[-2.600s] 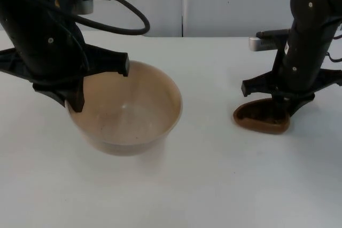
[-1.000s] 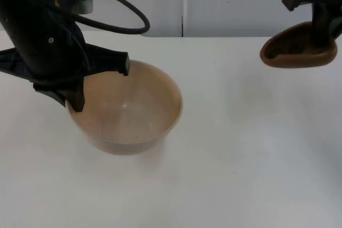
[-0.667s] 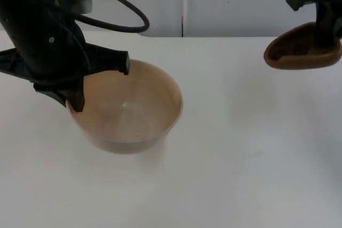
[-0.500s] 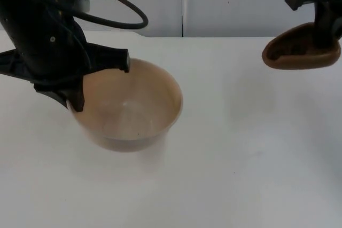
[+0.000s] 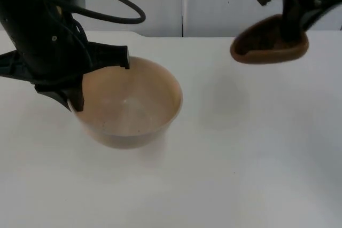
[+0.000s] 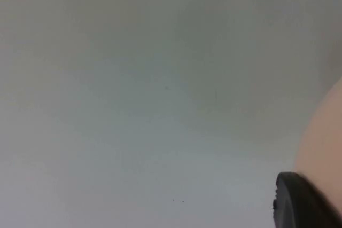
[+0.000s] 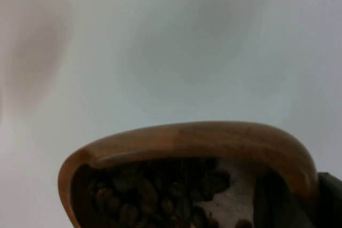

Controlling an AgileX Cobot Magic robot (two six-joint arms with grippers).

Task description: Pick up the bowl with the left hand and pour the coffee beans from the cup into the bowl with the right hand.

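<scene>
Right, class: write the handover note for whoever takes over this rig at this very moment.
Left claw: shut on the rim of the tan bowl, holding it at the table's left side.
Right claw: shut on the brown cup, held in the air to the right of the bowl and apart from it. Coffee beans are in the cup.
Done: both things gripped, cup lifted.
Left: carry the cup over the bowl and tip the beans in. Nothing poured yet.
</scene>
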